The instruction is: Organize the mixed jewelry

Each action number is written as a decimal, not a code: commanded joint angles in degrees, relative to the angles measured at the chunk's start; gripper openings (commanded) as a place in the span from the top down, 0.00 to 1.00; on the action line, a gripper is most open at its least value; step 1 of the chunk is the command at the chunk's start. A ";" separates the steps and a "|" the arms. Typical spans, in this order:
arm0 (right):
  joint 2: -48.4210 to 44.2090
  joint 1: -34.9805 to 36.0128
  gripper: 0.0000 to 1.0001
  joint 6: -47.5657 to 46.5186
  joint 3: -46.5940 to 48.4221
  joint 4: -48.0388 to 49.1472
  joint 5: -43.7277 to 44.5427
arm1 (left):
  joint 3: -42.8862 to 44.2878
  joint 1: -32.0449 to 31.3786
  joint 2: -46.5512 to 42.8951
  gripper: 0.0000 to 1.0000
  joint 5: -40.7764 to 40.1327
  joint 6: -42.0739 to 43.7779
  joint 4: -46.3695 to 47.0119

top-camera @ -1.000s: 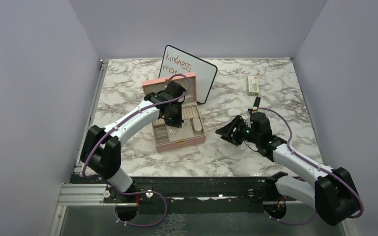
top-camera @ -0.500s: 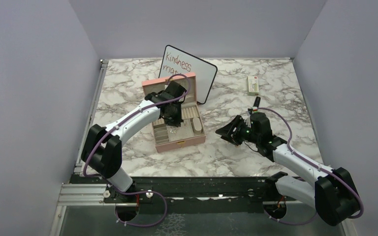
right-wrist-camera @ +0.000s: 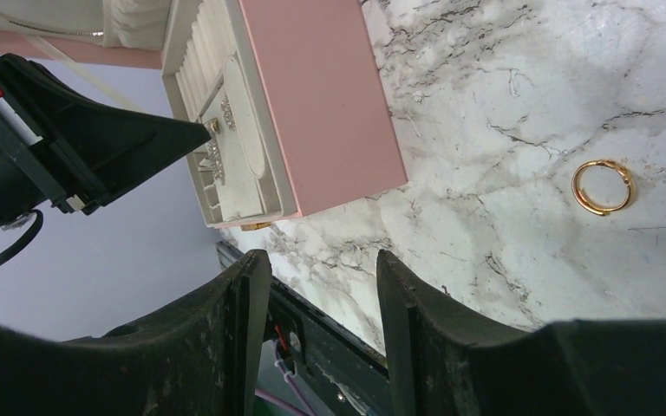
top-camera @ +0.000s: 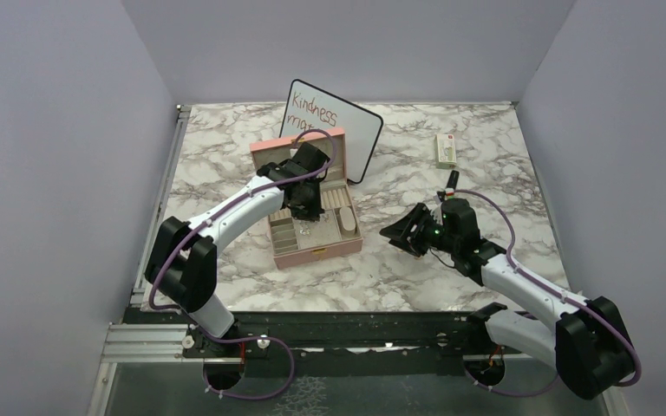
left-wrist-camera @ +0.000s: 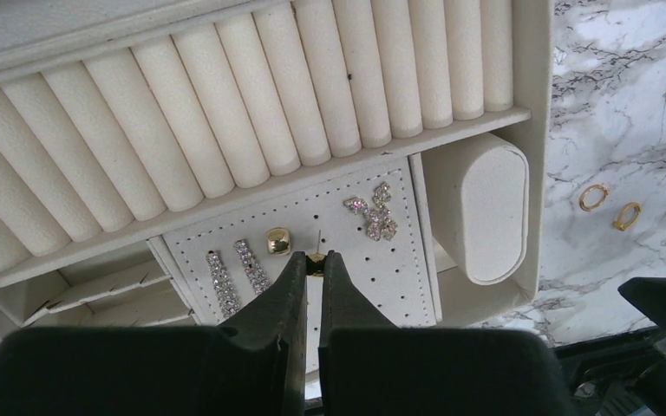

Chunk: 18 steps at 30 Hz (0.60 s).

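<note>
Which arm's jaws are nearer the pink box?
Left. The left arm has its jaws inside the pink box, nearly shut at a gold stud; the right arm holds its jaws open over the table to the box's right, apart from it.

A white-and-grey marbled surface (top-camera: 225, 139) is recorded, enclosed by lilac walls (top-camera: 347, 43). A pink box (top-camera: 321, 254) is set left of centre, lid raised. A whiteboard (top-camera: 351, 143) bearing red handwriting is propped just behind it, tilted. A small white-green packet (top-camera: 446, 149) is laid far right, well apart.
</note>
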 commanded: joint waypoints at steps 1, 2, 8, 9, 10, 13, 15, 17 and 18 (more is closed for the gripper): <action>-1.24 -0.30 0.47 -0.30 -1.02 0.10 0.71 | 1.14 -0.19 1.15 0.96 -1.29 -0.56 0.99; -1.32 -0.30 0.47 -0.30 -1.03 0.10 0.78 | 1.11 -0.19 1.25 0.96 -1.29 -0.55 0.99; -1.34 -0.30 0.48 -0.30 -0.96 0.18 0.69 | 1.05 -0.19 1.57 0.96 -1.50 -0.64 0.99; -1.34 -0.25 0.48 -0.30 -0.94 0.10 0.67 | 1.05 -0.19 1.57 0.96 -1.67 -0.70 0.99; -1.34 -0.29 0.47 -0.30 -0.90 0.09 0.69 | 1.04 -0.19 1.65 0.96 -1.84 -0.73 0.99; -1.38 -0.30 0.47 -0.37 -0.85 0.01 0.73 | 1.09 -0.19 1.82 0.96 -2.08 -0.73 1.06; -1.34 -0.30 0.47 -0.35 -0.85 0.01 0.77 | 1.14 -0.19 2.07 0.96 -2.16 -0.79 1.08; -1.26 -0.30 0.47 -0.34 -0.85 -0.04 0.73 | 1.14 -0.19 2.25 0.96 -2.17 -0.81 1.11; -1.30 -0.30 0.47 -0.38 -0.85 -0.07 0.83 | 1.14 -0.19 2.36 0.96 -2.17 -0.81 1.19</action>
